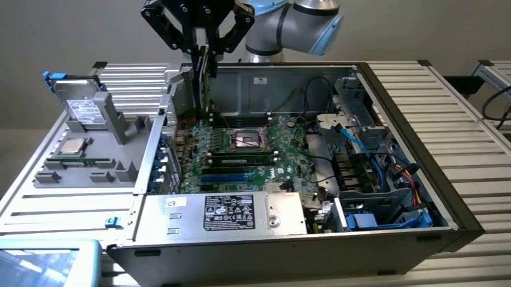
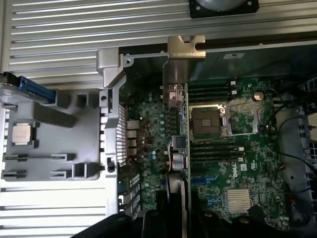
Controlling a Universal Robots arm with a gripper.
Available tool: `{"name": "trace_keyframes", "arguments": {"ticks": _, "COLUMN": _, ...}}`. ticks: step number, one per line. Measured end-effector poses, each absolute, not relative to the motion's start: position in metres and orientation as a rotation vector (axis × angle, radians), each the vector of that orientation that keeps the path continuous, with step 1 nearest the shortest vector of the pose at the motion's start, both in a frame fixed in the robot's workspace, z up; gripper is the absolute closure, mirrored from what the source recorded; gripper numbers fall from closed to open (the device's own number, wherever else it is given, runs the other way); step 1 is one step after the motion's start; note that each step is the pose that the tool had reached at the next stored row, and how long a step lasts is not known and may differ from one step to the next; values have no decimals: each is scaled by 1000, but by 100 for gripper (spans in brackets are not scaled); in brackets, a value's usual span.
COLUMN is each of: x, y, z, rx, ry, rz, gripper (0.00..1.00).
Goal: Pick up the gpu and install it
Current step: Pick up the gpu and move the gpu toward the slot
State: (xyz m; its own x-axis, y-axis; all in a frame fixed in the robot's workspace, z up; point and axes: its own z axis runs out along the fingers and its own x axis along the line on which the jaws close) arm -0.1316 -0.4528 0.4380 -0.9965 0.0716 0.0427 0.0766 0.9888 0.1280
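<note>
Exterior view shows the gripper [image 1: 201, 43] at about the top rim of the open computer case [image 1: 403, 119], its dark fingers clamped on the upper edge of the gpu [image 1: 205, 84]. The card hangs straight down from the fingers, seen edge-on as a thin upright strip, with its lower end reaching toward the rear of the motherboard [image 1: 264, 134] below the hand. It appears clear of the board, though contact cannot be ruled out from this angle.

From the wrist view, looking down past the gripper [image 2: 181, 218], the gpu [image 2: 187, 144] runs away from the fingers as a narrow green edge, ending in its silver end bracket [image 2: 179, 69] at the far end from the hand. Beneath the card lies the motherboard [image 2: 247, 148], with the open processor socket [image 2: 208, 121] just to one side of the card's line and memory sticks [image 2: 215, 151] beyond it.

Well to the side of the hand, outside the case, a grey tray [image 1: 88, 176] carries a hard drive [image 1: 82, 107] and a processor chip [image 1: 72, 146]. The power supply [image 1: 227, 212] sits at the near end of the case, far from the hand.
</note>
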Motion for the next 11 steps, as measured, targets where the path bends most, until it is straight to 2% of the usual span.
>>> {"name": "trace_keyframes", "arguments": {"ticks": 11, "x": -81, "y": -458, "z": 438, "rx": -116, "ry": -3094, "rz": -201, "gripper": 71}}
